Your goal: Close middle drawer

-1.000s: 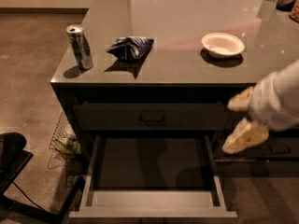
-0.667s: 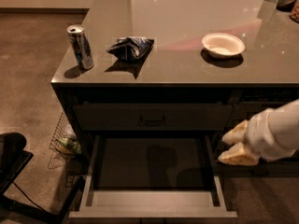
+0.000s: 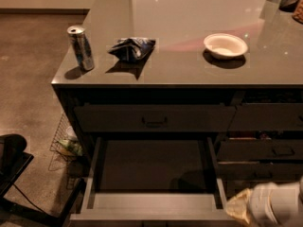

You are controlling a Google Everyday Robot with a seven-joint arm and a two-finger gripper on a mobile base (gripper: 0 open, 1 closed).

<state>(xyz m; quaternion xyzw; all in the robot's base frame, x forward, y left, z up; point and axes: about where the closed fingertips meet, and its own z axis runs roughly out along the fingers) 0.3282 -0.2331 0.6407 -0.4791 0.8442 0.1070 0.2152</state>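
The middle drawer stands pulled far out below the counter, wide and shallow, with pale grey inner walls and a dark floor. Its front lies at the bottom edge of the view, so its handle is out of view. My gripper is at the bottom right, a pale yellowish tip beside the drawer's front right corner, with the white arm behind it. I cannot tell whether it touches the drawer. The shut top drawer with a bar handle sits above.
On the counter stand a can, a crumpled chip bag and a white bowl. Narrower drawers are to the right. A wire basket and a dark base sit on the floor at left.
My gripper and arm have moved down and toward the camera, from level with the top drawer's right end to the open drawer's front right corner. The drawer has not visibly moved.
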